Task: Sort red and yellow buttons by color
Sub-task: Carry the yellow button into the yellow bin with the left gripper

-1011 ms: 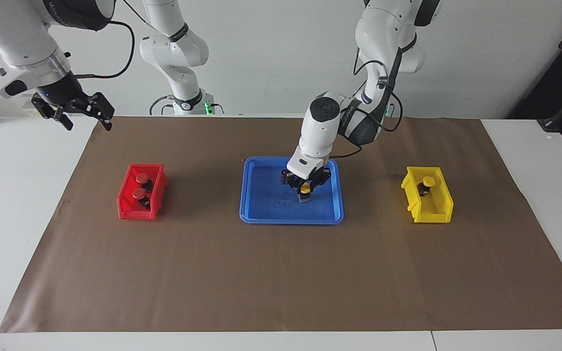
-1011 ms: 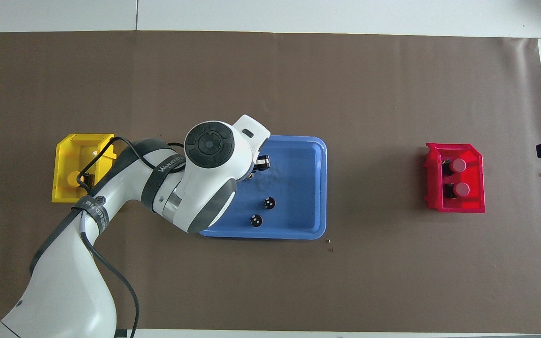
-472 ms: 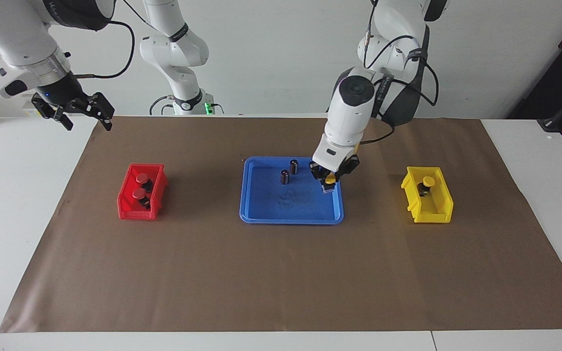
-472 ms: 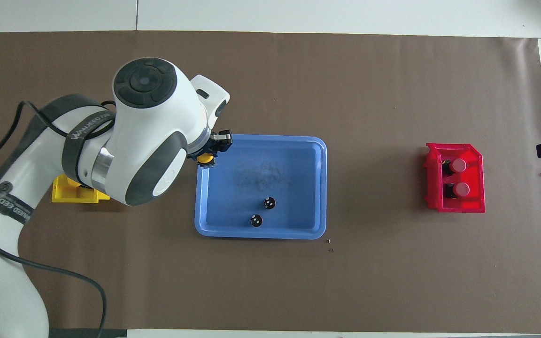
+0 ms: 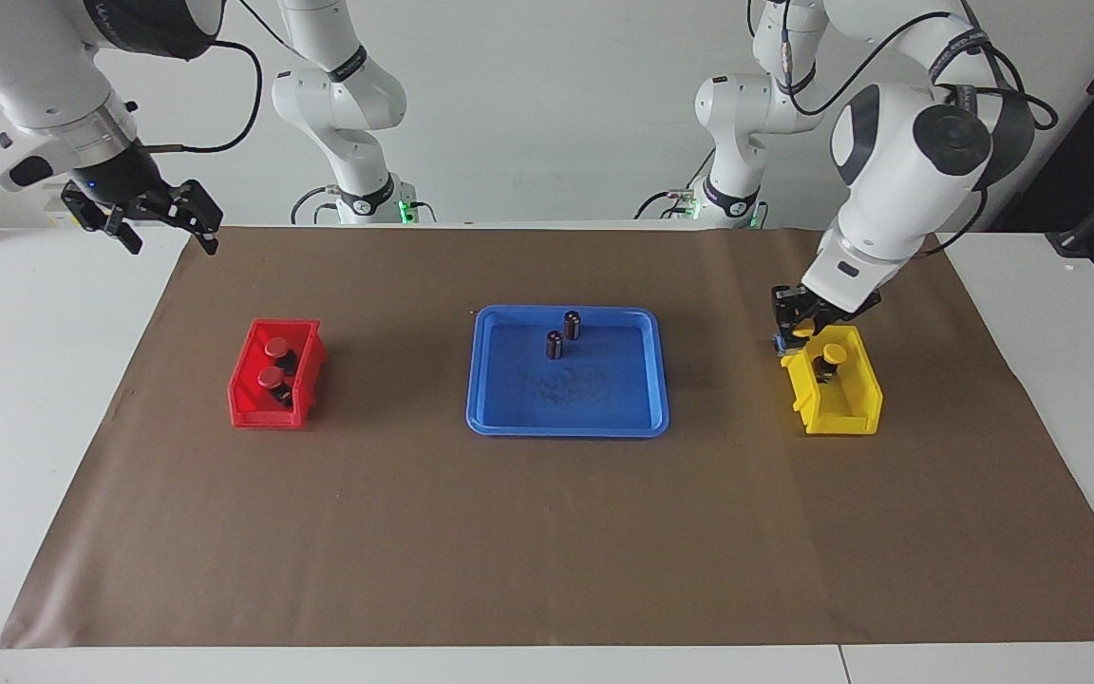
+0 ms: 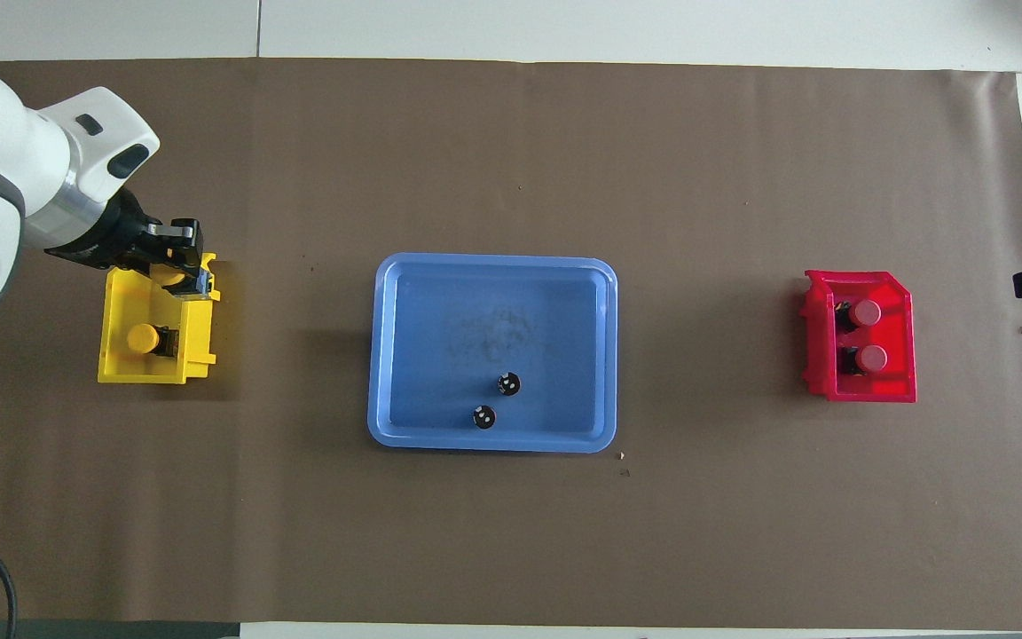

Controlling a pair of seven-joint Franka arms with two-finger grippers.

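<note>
Two red buttons (image 5: 272,362) already sit in my red bin (image 5: 249,404) toward the right arm's end of the table in the facing view, one nearer to the robots than the other, so that colour looks finished. At the left arm's end, my left gripper (image 5: 799,330) hangs over the yellow bin (image 5: 846,410) at its edge nearest the blue tray (image 5: 485,380), pinching a yellow button (image 5: 802,329) with its cap up; I judge I hold it there to lower it inside rather than drop it onto the rim. Another yellow button (image 5: 830,357) rests in that bin already. My right gripper (image 5: 141,211) waits, spread wide and empty, above the table's edge at its own end, well apart from the work so it cannot collide. The tray holds only two dark capless cylinders (image 5: 563,334), which I leave alone since they have no colour to sort. From overhead, the left gripper (image 6: 176,266) covers the part of the yellow bin (image 6: 112,355) farthest from the robots, the held yellow button (image 6: 170,277) showing between the fingers, while the resting yellow button (image 6: 144,338) lies nearer to the robots, so there is free floor below my load. The red bin (image 6: 901,386) shows both red buttons (image 6: 866,335) side by side along its length, and the cylinders (image 6: 496,399) stand in the blue tray (image 6: 382,355) toward its nearer edge.
</note>
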